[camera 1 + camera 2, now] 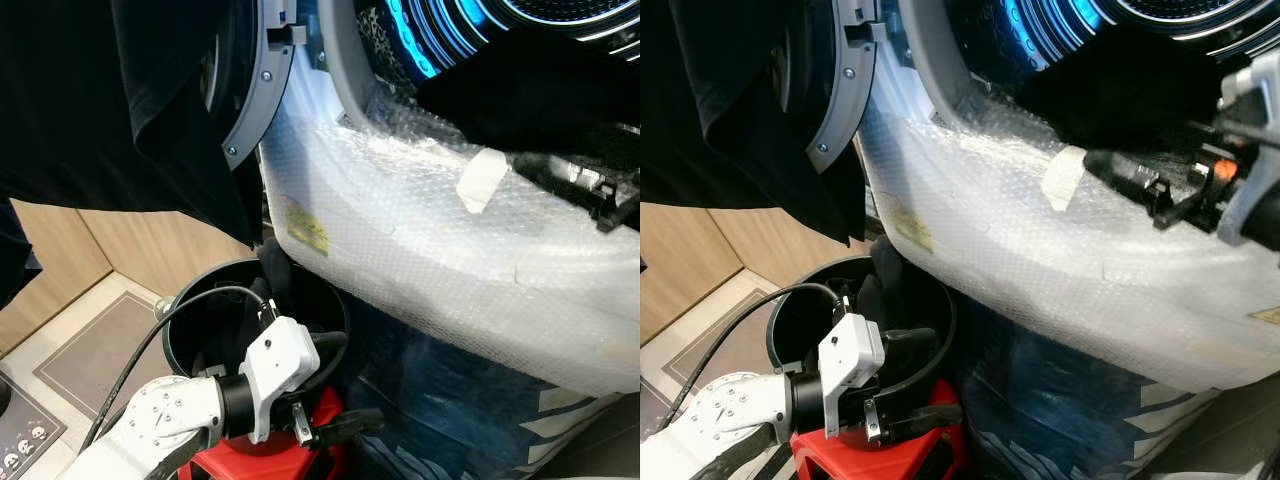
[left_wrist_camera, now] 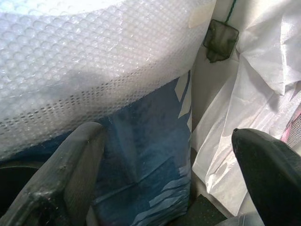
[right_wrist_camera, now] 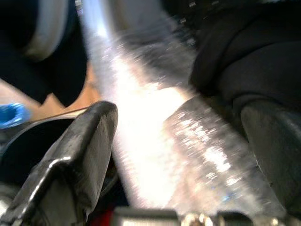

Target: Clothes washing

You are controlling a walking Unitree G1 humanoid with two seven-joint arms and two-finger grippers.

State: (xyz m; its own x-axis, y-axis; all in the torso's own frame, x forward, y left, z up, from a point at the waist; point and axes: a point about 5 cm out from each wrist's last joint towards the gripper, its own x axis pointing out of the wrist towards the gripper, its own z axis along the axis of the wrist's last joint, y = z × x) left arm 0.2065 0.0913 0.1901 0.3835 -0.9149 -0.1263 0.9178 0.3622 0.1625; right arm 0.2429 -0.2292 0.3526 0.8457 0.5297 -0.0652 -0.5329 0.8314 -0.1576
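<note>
So the laundry right now: a black garment [image 1: 1120, 100] is bunched at the lip of the washing machine's drum opening [image 1: 440, 40], lying on the bubble wrap [image 1: 420, 240] that covers the washer's front. More dark clothes [image 1: 275, 285] sit in the black round basket [image 1: 185, 300] just below the washer, and the basket is perched on a red stool [image 1: 870, 458].

My right gripper [image 1: 1170, 195] is up by the drum lip, right next to that black garment. On the right wrist cam both fingers are spread wide with nothing pinched between them, and the dark cloth sits just past one fingertip [image 3: 275, 146]. Can't tell if it's actually touching, the feed is blurry.

The left gripper [image 1: 340, 425] is low, beside the basket's rim and above the stool. Its fingers [image 2: 70, 165] are wide apart too, empty, looking at the bubble wrap and the blue panel [image 2: 146, 155] under it.

The washer door [image 1: 262, 80] hangs open, with a big black cloth [image 1: 120, 100] draped in front of it. Wooden wall panels [image 1: 60, 260] and a floor mat [image 1: 110, 350] are off to my left.
</note>
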